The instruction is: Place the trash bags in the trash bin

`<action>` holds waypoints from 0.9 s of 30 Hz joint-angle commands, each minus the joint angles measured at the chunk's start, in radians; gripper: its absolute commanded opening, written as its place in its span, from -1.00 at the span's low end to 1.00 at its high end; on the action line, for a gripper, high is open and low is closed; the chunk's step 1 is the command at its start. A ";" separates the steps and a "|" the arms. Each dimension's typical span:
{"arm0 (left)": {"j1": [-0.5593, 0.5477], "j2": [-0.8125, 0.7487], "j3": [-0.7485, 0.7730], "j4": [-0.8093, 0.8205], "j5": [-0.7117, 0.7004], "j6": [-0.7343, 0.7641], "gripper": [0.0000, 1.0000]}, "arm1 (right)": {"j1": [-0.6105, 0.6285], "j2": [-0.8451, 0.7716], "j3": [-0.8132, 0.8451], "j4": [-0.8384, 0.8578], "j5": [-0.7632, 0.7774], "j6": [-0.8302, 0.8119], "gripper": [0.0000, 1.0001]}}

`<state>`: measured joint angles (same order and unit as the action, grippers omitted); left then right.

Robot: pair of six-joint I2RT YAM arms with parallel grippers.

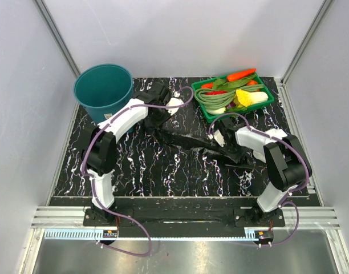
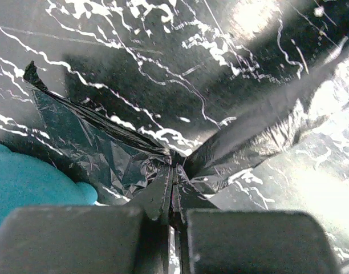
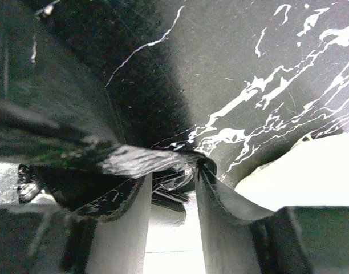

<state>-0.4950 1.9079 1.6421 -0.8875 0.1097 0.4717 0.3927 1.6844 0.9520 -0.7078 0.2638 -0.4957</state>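
Observation:
A black glossy trash bag [image 1: 186, 140] lies stretched across the middle of the marbled table, between my two grippers. My left gripper [image 1: 155, 119] is at the bag's left end, just right of the teal trash bin [image 1: 103, 88]. Its jaws are shut on a pinch of the black film [image 2: 129, 160], which fans out from the left gripper [image 2: 174, 185]. The trash bin's wall [image 2: 26, 182] shows at the lower left of the left wrist view. My right gripper [image 1: 223, 144] is at the bag's right end. The right gripper [image 3: 171, 182] stands with jaws apart, crumpled film [image 3: 134, 160] draped over its tips and in the gap.
A shallow green tray [image 1: 270, 97] of vegetables stands at the back right, just behind the right gripper. Grey walls enclose the table on three sides. The trash bin stands in the back left corner.

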 commanded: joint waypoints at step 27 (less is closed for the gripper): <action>0.030 0.157 0.120 0.278 -0.245 -0.076 -1.00 | -0.103 0.003 0.318 -0.194 -0.439 0.112 0.05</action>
<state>-0.4740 2.0510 1.7329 -0.6708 -0.0662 0.4179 0.3241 1.6852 1.2106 -0.8806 -0.0662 -0.4358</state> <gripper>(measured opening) 0.013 0.524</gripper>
